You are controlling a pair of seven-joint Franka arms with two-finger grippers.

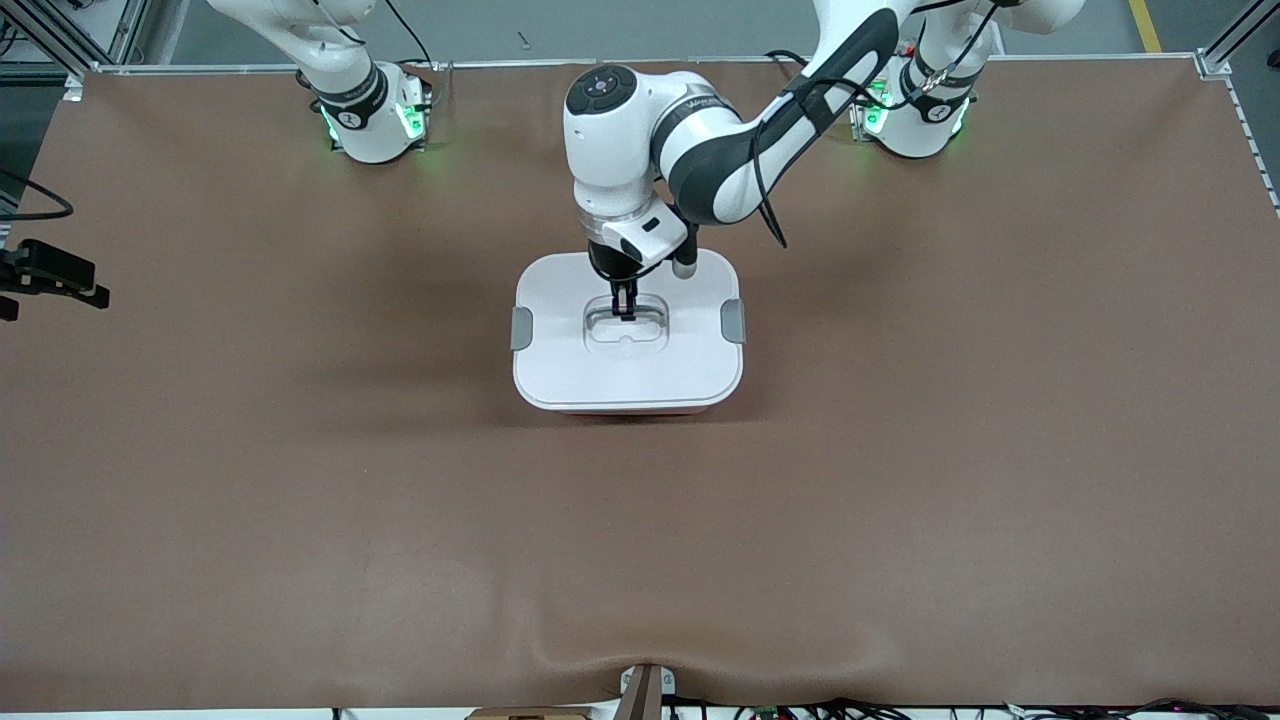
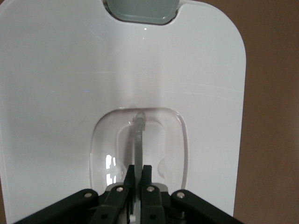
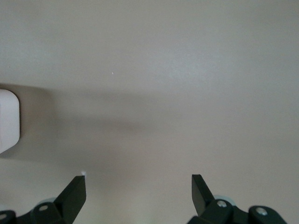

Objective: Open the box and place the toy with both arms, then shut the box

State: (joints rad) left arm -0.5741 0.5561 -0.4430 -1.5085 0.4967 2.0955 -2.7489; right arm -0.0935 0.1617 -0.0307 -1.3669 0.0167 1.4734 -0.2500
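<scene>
The box (image 1: 628,360) sat mid-table, lid on, long axis running between the arms' ends, bare table all round. Its clear handle (image 2: 138,140) was pinched by the left gripper (image 1: 624,305). The right gripper (image 3: 138,186) was held wide open, empty.

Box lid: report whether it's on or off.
On. The lid sits flush on the box, while the left gripper pinches its clear handle.

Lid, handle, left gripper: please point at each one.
lid (image 1: 640,385), front view, bare top near its front edge
handle (image 2: 139,140), left wrist view, clear bar
left gripper (image 2: 138,173), left wrist view, between fingertips shut on handle
</scene>
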